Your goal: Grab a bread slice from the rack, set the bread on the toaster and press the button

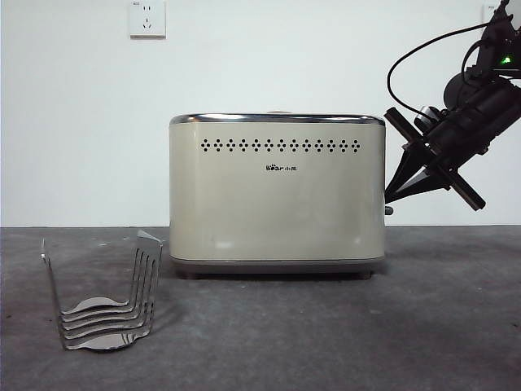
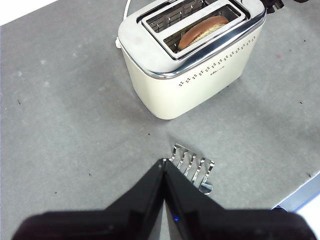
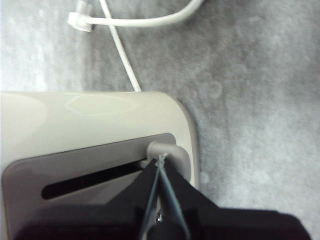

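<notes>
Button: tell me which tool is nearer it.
Right. The right tool has its shut tips on the button at the toaster's narrow end. The left tool, also shut, hangs by the rack, across the toaster from it.

It looked like a lab test bench; a bare white wall [image 1: 326, 57] with one socket [image 1: 147, 18]; a plain grey felt-covered tabletop [image 1: 440, 326].

Glossy cream toaster with mirror-chrome top rim [image 2: 165, 75]; shiny silver wire rack [image 1: 106, 305]; matt, rough grey cloth-like bench [image 2: 65, 125]; smooth grey plastic lever button [image 3: 167, 150].
</notes>
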{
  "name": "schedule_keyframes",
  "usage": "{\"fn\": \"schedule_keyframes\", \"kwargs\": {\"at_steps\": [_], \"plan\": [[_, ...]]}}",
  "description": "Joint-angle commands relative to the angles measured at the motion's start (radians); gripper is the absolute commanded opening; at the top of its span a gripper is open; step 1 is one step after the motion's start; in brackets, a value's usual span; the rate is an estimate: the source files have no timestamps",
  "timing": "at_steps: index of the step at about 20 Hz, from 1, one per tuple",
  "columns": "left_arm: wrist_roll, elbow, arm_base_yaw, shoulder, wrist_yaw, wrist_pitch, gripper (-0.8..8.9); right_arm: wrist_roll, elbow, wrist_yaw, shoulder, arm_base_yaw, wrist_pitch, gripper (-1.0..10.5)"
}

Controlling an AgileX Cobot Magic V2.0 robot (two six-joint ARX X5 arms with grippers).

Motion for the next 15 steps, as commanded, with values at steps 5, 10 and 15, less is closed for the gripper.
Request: {"fn": "schedule_keyframes", "kwargs": {"at_steps": [5, 10, 15], "plan": [[-0.007, -0.008, 0.002, 0.000, 0.001, 0.003, -0.08, -0.034, 0.068, 0.050, 0.025, 0.005, -0.077, -0.1], [-0.007, -0.008, 0.002, 0.002, 0.001, 0.003, -0.08, -0.044, 0.117, 0.049, 0.010, 0.006, -0.118, -0.1], [-0.006, -0.008, 0.002, 0.002, 0.000, 0.003, -0.08, -0.061, 0.120, 0.049, -0.062, 0.006, -0.129, -0.1]]}}
